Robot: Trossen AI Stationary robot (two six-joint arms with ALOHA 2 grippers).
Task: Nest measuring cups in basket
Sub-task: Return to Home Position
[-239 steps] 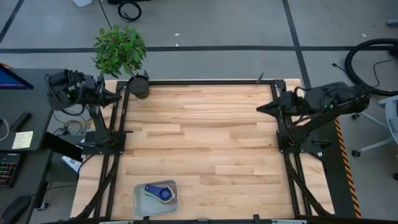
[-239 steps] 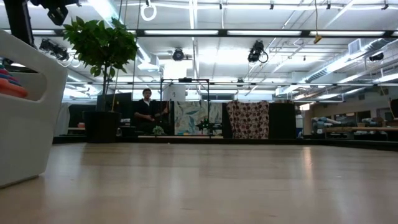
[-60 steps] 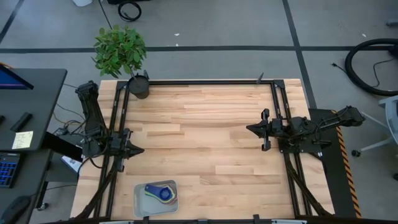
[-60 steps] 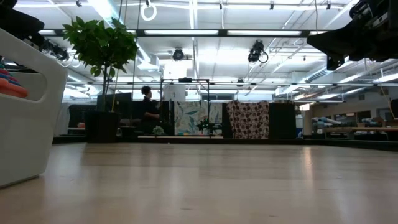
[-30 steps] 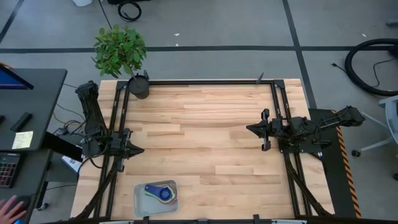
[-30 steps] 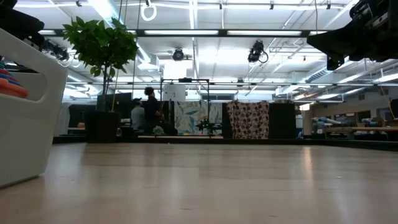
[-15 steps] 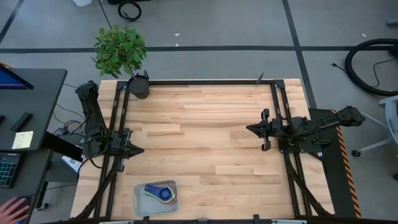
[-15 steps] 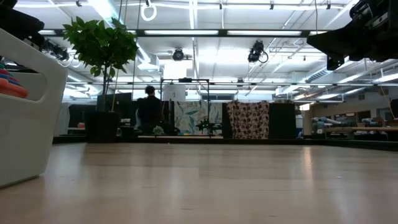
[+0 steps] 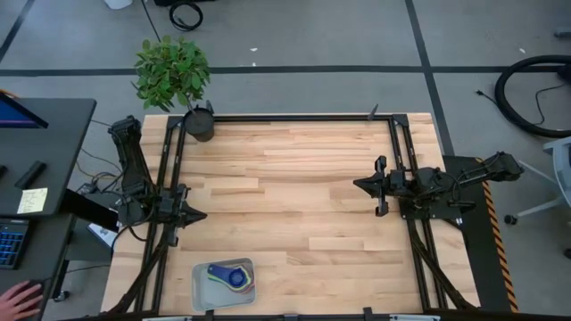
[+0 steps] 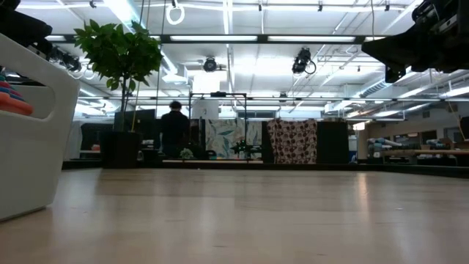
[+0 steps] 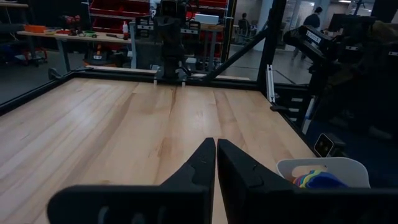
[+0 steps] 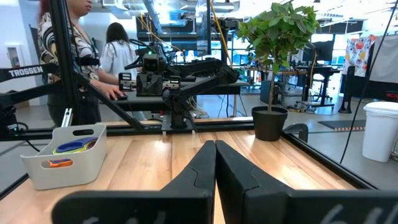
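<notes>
Both arms are parked at the table sides, nothing held. Left gripper (image 9: 198, 215) sits at the 9 o'clock edge of the table (image 9: 294, 169), pointing inward toward 3 o'clock. In its wrist view its two dark fingers (image 11: 200, 163) are pressed flat together, clenched on nothing. Right gripper (image 9: 359, 185) sits at the 3 o'clock side, pointing toward 9 o'clock, well apart from the left one. Its fingers (image 12: 198, 168) are also closed tight against each other, empty (bare wood shows on either side of them).

Basket (image 9: 199, 287) rests flat on the table at about 7 o'clock, near the front edge. It is at roughly 5 o'clock from the left gripper and clear of it. Measuring cups (image 9: 234, 277) lie inside the basket, nested in one stack, with the dark blue bowl on top and yellow and green edges showing under it. In the low view the basket wall fills the 9 o'clock side, and an orange rim of the cups shows through its side cut-out.

Dark round plant pot (image 9: 200, 125) with a leafy plant (image 9: 171, 69) stands at the table's 11 o'clock corner, well apart from the basket. Off the table at 8 o'clock a person's hand (image 9: 18, 296) shows beside a keyboard (image 9: 9, 245). The right wrist view shows two people (image 12: 118, 56) standing beyond the left arm, and the low view shows one more person (image 10: 174, 126) far back in the room
</notes>
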